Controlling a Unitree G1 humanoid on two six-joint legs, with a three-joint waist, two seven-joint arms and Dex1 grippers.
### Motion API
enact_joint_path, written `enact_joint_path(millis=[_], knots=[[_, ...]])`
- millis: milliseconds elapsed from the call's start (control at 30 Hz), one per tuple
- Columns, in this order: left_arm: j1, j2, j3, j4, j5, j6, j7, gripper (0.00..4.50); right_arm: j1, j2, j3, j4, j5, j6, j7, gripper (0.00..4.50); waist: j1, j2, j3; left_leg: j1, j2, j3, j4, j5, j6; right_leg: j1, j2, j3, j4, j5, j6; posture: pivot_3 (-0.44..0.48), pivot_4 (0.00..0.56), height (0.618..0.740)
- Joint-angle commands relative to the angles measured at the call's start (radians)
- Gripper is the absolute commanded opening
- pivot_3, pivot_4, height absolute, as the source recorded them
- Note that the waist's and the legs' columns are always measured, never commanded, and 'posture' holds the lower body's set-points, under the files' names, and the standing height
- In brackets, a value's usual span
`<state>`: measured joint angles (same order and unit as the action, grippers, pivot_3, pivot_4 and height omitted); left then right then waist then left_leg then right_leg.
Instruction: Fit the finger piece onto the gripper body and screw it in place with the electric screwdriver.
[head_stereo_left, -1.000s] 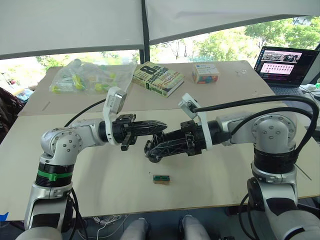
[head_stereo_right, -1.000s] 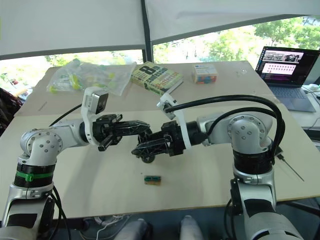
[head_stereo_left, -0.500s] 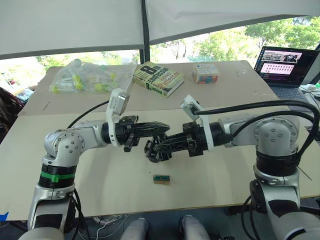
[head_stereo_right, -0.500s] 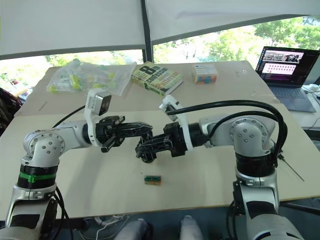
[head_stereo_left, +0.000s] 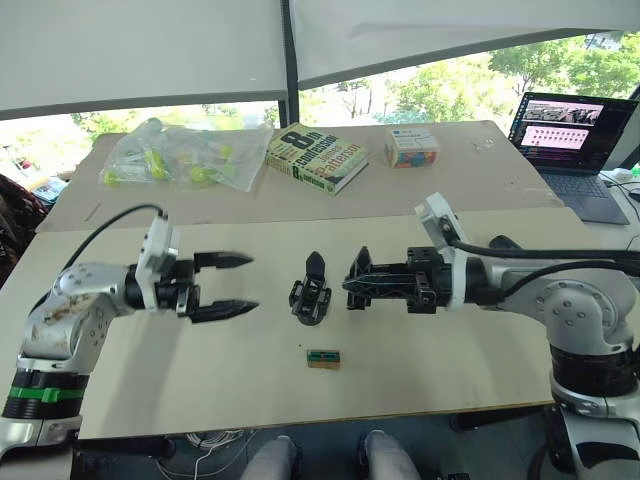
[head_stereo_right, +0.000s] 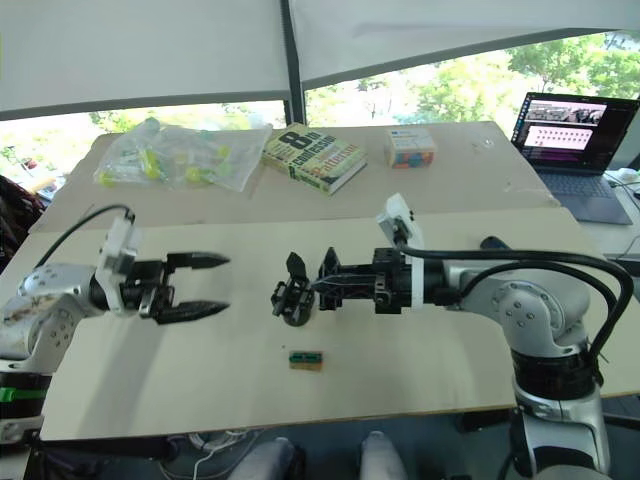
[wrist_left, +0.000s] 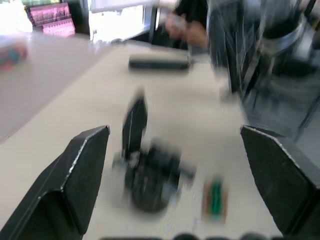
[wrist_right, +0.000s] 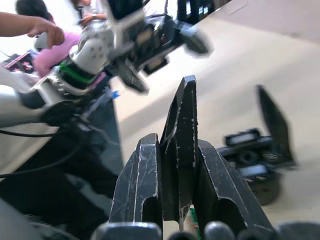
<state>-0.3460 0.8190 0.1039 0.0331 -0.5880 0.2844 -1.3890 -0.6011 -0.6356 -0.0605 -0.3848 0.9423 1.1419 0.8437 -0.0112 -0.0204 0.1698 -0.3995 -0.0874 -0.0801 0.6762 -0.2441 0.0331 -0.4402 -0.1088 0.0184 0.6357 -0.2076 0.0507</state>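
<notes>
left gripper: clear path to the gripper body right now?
Probably yes. The left gripper is open and faces the gripper body across bare table. The right gripper, shut on the finger piece, sits on the body's far side.

Book (head_stereo_left: 316, 156) cover — large "8th" above "confession", smaller print unreadable

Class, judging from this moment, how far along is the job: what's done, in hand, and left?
Done: the gripper body stands on the table, one finger up. In hand: the right tool is shut on the finger piece, close beside the body; the left tool is open and empty. Left: fitting the piece and screwing it.
</notes>
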Motion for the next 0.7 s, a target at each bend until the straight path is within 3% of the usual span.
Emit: enact_joint_path(millis=[33,300,700], knots=[[0.031,-0.015,-0.003,0.111,0.107,-0.188,-0.019,4.5,0.061,0.005,-0.019,-0.014,-0.076,-0.202,0.067,0.41,0.004,0.0,0.0,0.001,0.001,-0.001,0.0,0.0,0.0,0.002,0.0,-0.002,-0.003,0.001,0.0,0.0,0.15,0.74],[-0.01,-0.154,-0.109,0.214,0.199,-0.227,0.028,4.5,0.133,-0.025,0.049,0.026,-0.224,-0.4,0.145,0.41,0.01,0.0,0.0,-0.002,0.0,0.0,0.002,-0.001,0.002,0.001,0.0,-0.002,-0.006,0.004,0.003,0.0,0.15,0.74],[-0.133,-0.308,-0.209,0.403,0.299,-0.27,0.046,4.5,0.161,0.002,0.081,-0.002,-0.256,-0.467,0.15,0.41,0.006,0.0,0.0,-0.002,0.0,0.0,0.002,-0.001,0.002,0.001,0.0,-0.002,-0.005,0.004,0.003,0.0,0.15,0.74]])
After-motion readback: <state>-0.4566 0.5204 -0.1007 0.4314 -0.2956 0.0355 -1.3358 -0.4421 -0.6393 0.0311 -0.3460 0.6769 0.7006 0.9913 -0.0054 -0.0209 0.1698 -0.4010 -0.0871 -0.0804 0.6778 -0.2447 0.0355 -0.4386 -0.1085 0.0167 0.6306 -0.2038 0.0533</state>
